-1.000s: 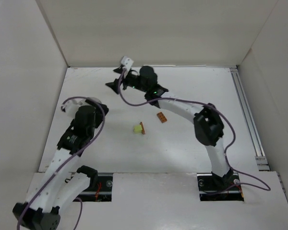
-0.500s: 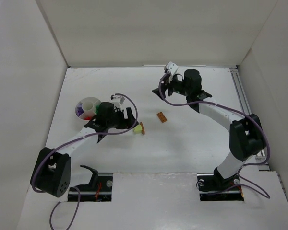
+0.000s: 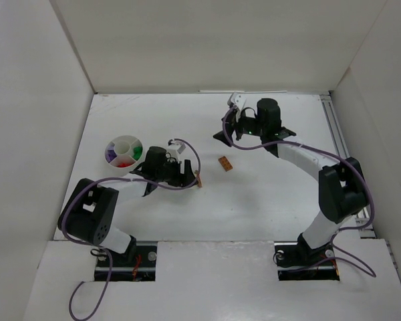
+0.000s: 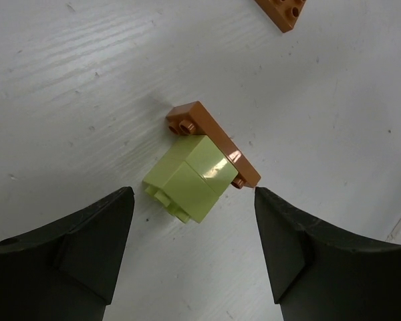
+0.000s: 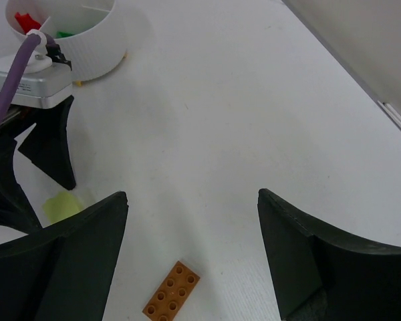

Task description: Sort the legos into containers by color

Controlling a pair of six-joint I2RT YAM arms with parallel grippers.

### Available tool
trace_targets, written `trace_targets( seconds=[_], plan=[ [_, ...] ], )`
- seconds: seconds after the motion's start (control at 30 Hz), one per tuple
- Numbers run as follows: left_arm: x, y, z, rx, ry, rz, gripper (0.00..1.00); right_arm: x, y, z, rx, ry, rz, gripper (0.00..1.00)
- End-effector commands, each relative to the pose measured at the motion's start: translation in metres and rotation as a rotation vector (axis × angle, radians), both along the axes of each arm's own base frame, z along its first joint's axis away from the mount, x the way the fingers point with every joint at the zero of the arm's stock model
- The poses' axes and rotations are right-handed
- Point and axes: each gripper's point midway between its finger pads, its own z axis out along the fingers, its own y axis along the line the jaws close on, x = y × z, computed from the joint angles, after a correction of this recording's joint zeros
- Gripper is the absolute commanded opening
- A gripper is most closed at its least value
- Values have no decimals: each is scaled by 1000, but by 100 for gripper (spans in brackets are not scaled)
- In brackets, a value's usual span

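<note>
My left arm has swung in from the lower left toward the middle of the top view. Its left gripper (image 4: 194, 194) has narrowed but is open astride the pale green brick (image 4: 187, 177), one tip nearly touching, nothing pinched yet; I judge a pick is close. The right gripper (image 5: 192, 195) has crossed to upper centre and hangs wide open and empty above the loose orange-brown plate (image 5: 172, 291). The container (image 3: 123, 137), left of centre, is no longer hidden: purple, green and red sit in separate sections. The pale green brick is clipped to a second brown plate (image 4: 207, 130).
</note>
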Motion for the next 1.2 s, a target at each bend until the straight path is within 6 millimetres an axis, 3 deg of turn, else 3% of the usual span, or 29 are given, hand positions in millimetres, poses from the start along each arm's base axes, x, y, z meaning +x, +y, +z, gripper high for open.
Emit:
trace_targets(
  seconds=[0.0,0.1,0.47,0.77,0.93,1.17],
  plan=[
    [13,-20,29,-61,-116,-90,69,-1,0,11,12,-47,43,83],
    [2,-22,27,-75,-107,-103,69,1,-3,11,11,-54,43,83],
    [-29,-60,6,-20,-42,-212,65,2,-8,-1,9,-24,56,82],
    [-1,-58,10,201,-83,30,63,-2,-14,-11,-4,2,23,82],
    [-9,-77,9,259,-85,84,52,-4,-25,-6,-6,-7,-27,82],
    [-14,-69,-11,379,-57,95,45,-9,-31,-6,-3,3,-39,82]
  ],
)
